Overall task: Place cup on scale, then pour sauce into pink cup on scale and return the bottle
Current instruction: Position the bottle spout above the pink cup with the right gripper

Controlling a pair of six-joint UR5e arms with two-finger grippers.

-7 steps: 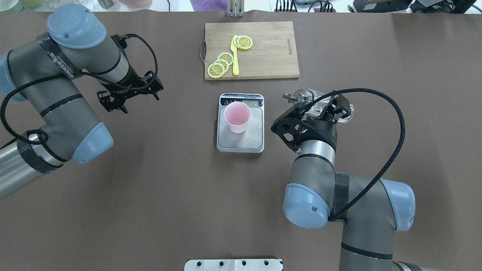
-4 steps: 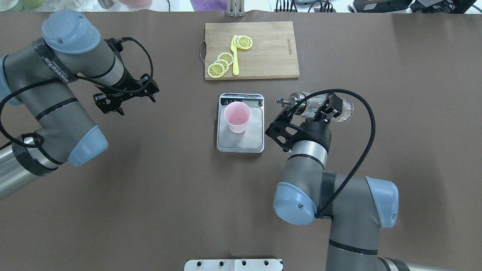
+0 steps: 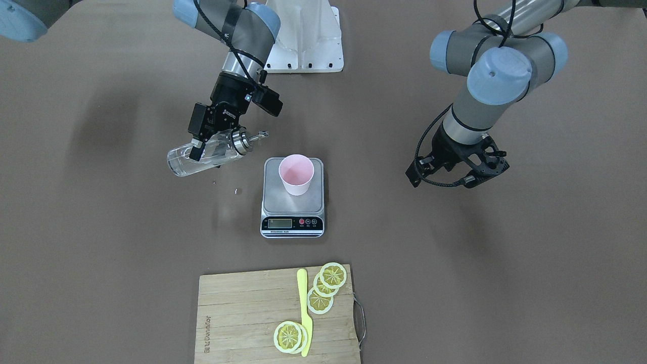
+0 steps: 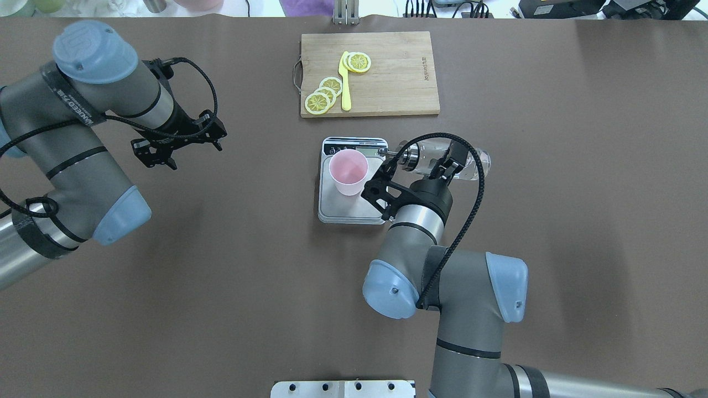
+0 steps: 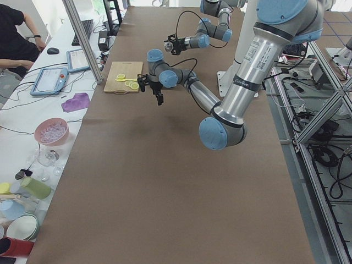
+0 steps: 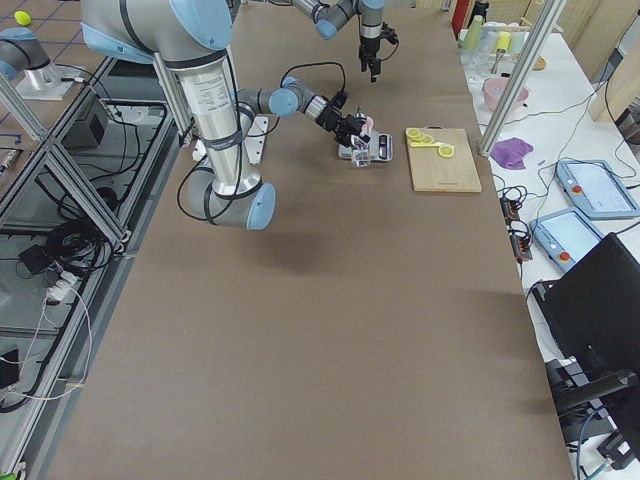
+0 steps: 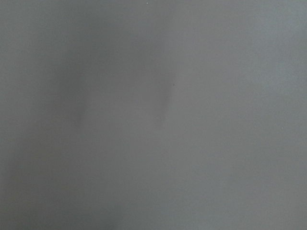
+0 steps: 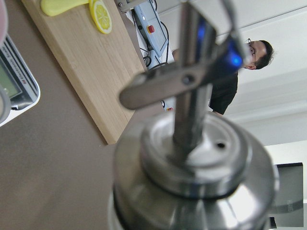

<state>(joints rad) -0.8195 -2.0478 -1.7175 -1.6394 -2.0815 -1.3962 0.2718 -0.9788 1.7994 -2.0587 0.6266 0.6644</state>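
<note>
Bottle is in the air, pinched across its body by the right gripper, and lies almost flat with the spout aimed at the cup. A mid-body grip makes sense, since a wrist roll alone can then tip it to pour. The sauce sits low along the glass and nothing is coming out. The spout tip is near the scale on the robot's right and short of the cup mouth, so I'd say the approach isn't finished and the pour hasn't started. The cup stands upright on the platform, clear of the display strip so the readout stays visible. I can't make out any liquid in it. The left gripper is spread and empty, parked well off to the side out of the pour path. Farthest out is the board with lemon slices and a knife, not involved.
</note>
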